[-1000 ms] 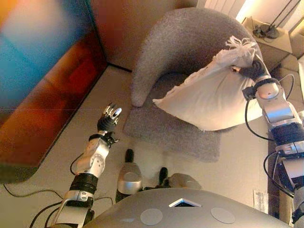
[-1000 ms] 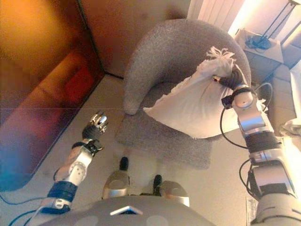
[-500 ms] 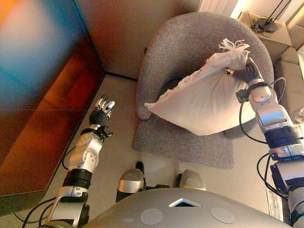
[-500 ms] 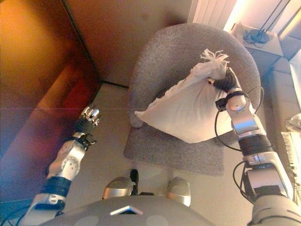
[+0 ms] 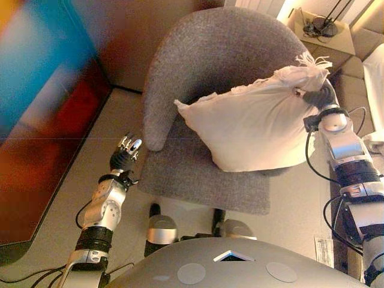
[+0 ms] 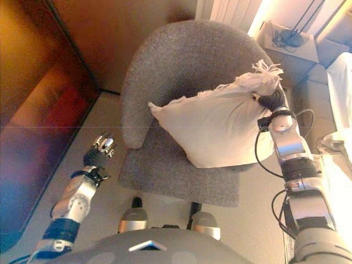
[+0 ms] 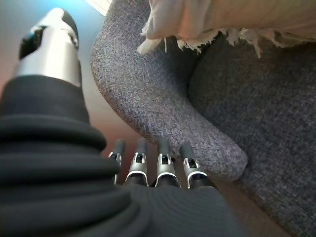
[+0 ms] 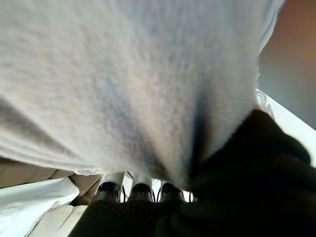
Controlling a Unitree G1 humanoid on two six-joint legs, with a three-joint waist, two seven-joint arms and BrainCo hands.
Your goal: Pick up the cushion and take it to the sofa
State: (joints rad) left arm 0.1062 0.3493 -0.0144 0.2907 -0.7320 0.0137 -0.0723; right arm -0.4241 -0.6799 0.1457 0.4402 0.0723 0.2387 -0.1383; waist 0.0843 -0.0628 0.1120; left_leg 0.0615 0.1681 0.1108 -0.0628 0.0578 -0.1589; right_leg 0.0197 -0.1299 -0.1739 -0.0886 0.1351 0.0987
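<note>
A cream cushion (image 5: pixel 258 132) with a tasselled corner hangs in the air over the grey armchair (image 5: pixel 210 66), held by that corner in my right hand (image 5: pixel 318 96). In the right wrist view the cushion's cloth (image 8: pixel 133 84) bunches into the hand, fingers (image 8: pixel 140 190) curled under it. My left hand (image 5: pixel 125 155) hovers low beside the chair's left arm, fingers (image 7: pixel 165 165) straight and holding nothing. A pale sofa edge (image 6: pixel 341 77) shows at the far right.
A large glossy screen (image 6: pixel 33 110) runs along the left. A small side table (image 5: pixel 321 33) with a lamp base stands behind the armchair. Beige floor (image 5: pixel 72 180) lies between screen and chair.
The whole view has shifted, so the camera has moved. The cushion stays lifted in my right hand, now spread wider across the chair. My left hand sits a little higher.
</note>
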